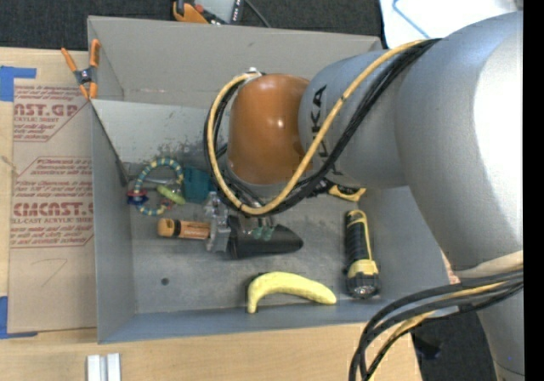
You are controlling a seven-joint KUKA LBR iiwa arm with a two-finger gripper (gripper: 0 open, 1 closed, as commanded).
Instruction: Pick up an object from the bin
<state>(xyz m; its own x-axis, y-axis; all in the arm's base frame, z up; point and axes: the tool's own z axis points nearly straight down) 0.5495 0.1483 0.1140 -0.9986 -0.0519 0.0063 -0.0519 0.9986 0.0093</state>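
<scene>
The claw (222, 231) sits low over the floor of the grey metal bin (110, 201), left of the bin's middle, beneath the arm's rounded orange cover (265, 128). Whether it is spread or pressed together cannot be told from above, and nothing can be seen pinched in it. Just to its left lies a small orange-and-brown cylinder (181, 229), flat on the floor, with its right end reaching up to the claw. This is the thing nearest to the claw. On the claw's other side is a black tapering shape (270, 242). Whether that belongs to the robot or to the bin is unclear.

Above the cylinder lie a teal block (197, 184) and a ring of coloured beads (156, 176), close together near the left wall. Toward the near wall a yellow plastic banana (290, 289) lies apart from the rest. To its right is a black-and-yellow flashlight (359, 253), lying lengthwise.
</scene>
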